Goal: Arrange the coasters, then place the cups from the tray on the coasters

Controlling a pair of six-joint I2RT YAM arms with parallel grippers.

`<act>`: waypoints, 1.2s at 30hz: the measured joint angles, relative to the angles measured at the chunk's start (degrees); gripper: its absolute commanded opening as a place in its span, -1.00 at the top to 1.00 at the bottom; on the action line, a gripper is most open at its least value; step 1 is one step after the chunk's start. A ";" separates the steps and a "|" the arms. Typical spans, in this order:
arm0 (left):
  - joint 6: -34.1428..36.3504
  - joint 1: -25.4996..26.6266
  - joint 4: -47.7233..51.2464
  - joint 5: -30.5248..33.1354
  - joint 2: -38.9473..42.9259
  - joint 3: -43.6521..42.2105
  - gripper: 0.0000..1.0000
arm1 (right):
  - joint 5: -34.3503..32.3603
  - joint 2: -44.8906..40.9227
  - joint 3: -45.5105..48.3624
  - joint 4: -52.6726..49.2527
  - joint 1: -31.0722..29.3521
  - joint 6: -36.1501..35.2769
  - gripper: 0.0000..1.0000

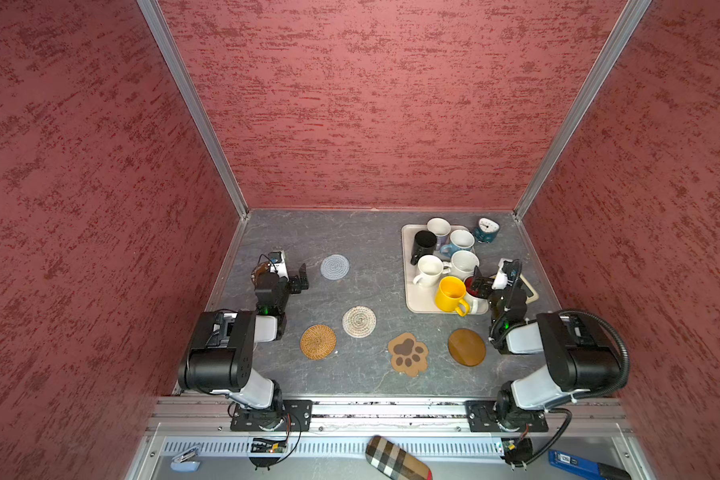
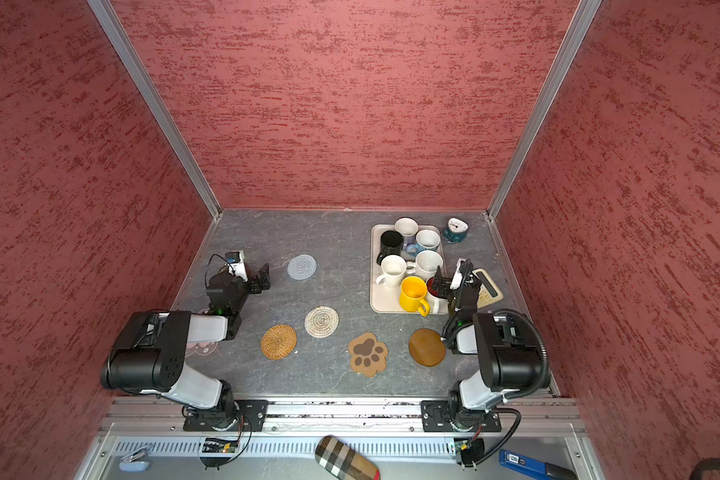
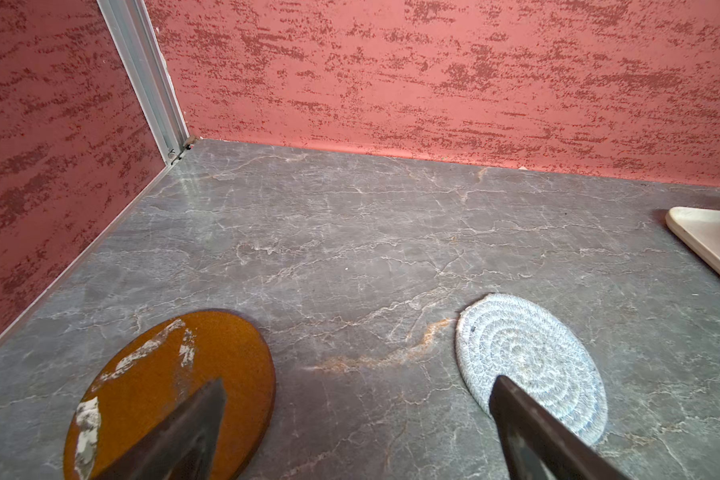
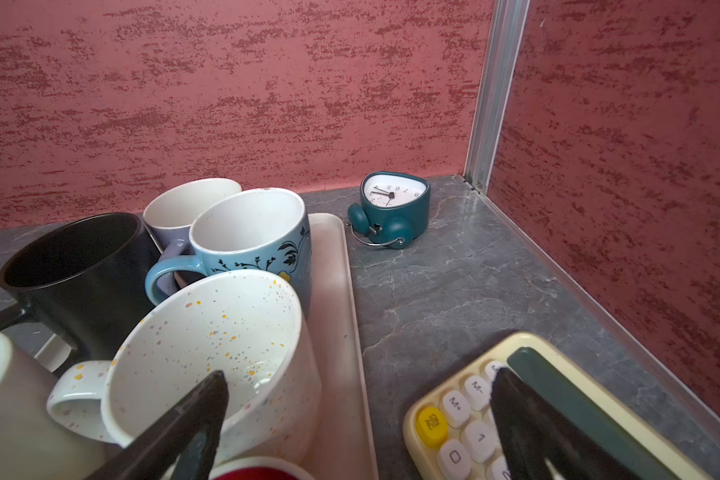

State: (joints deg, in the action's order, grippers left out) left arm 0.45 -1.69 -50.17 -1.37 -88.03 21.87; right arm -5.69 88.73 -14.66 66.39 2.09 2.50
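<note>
The tabletop (image 3: 350, 249) is showing a smooth, stone-veined grey finish with a faint sheen. The walls (image 3: 474, 83) are presenting a rough, matt red texture. The grey coaster (image 3: 528, 357) is appearing as coiled woven cord. The brown disc (image 3: 175, 374) is looking grainy and matt, with white scuffs. The tray (image 4: 333, 291) is reading as smooth plastic, and the speckled mug (image 4: 208, 332) as glossy glazed ceramic.

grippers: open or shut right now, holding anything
Left gripper: open, holding nothing.
Right gripper: open, holding nothing.
</note>
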 measured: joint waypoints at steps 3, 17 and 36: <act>0.00 0.00 0.00 0.02 0.00 0.00 -0.99 | 0.11 0.00 0.00 -0.02 0.00 0.00 -0.98; 0.00 0.00 0.00 0.02 0.00 -0.02 -0.99 | 0.13 0.00 0.00 -0.02 0.00 -0.02 -0.98; -0.17 -0.68 0.00 -0.92 0.00 -0.02 -0.99 | 1.20 0.00 -0.72 -0.94 0.63 0.04 -0.98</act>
State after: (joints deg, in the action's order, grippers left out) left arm 0.27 -2.37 -50.17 -2.28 -88.03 21.85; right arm -4.49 88.73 -15.38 65.45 2.72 2.55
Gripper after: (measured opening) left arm 0.994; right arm 0.989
